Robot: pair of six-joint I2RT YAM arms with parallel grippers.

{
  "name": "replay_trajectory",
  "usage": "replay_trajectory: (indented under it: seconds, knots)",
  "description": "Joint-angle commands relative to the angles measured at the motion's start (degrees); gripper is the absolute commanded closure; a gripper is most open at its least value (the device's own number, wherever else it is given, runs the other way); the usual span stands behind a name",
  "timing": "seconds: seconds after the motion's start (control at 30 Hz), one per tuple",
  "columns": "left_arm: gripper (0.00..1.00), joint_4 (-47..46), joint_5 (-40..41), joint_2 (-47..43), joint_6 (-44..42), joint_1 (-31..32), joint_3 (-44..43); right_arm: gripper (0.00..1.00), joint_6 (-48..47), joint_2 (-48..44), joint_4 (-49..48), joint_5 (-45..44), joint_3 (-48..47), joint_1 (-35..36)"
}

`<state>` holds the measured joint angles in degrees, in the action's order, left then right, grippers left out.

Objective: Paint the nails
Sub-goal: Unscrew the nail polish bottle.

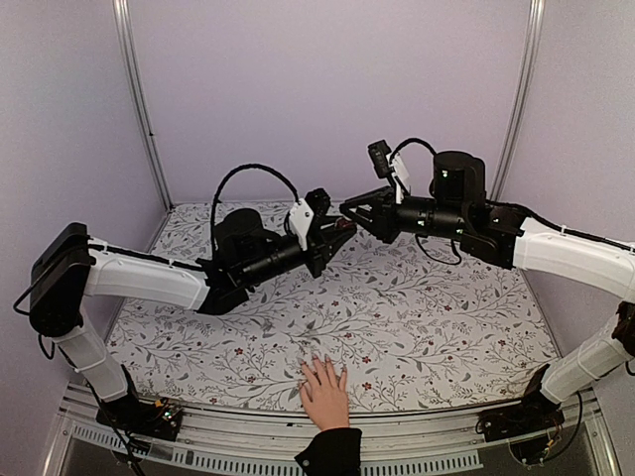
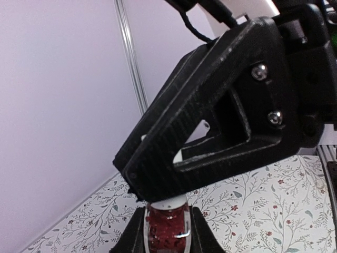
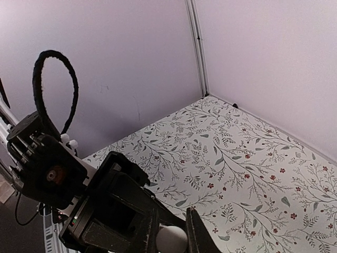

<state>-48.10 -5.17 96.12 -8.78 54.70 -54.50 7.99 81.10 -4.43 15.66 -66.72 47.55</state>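
A light-skinned hand (image 1: 324,393) with a black cuff lies flat at the table's near edge; its nails (image 1: 319,362) point away from me and are too small to make out. High above the table's middle, my left gripper (image 1: 335,232) (image 2: 167,225) is shut on a small dark-red bottle (image 2: 166,236). My right gripper (image 1: 348,211) (image 3: 173,227) meets it tip to tip and is shut on the bottle's white cap (image 3: 171,240). In the left wrist view the right gripper's black finger (image 2: 210,132) covers most of the cap.
A floral cloth (image 1: 417,317) covers the table. Lilac walls with metal corner rails (image 1: 139,99) close the back and sides. A black cable loop (image 1: 253,174) arches over the left wrist. Both arm bases sit at the near rail (image 1: 248,436).
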Motion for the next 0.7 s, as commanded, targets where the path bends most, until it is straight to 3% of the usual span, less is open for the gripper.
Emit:
replay_trajectory:
  seconds: [0.0, 0.33, 0.67]
  knots:
    - [1.0, -1.0, -7.04, -0.32, 2.49, -0.66, -1.82, 0.98, -3.55, -0.38, -1.82, 4.99, 0.79, 0.55]
    - [1.0, -4.88, -28.38, -0.16, 10.56, -4.9, -1.88, 1.0, -12.68, -1.33, -0.19, 10.6, 0.76, 0.53]
    - [1.0, -7.71, -47.81, 0.04, 14.54, -6.54, -2.9, 1.0, -21.2, -2.61, 2.9, 24.65, -0.14, 0.53]
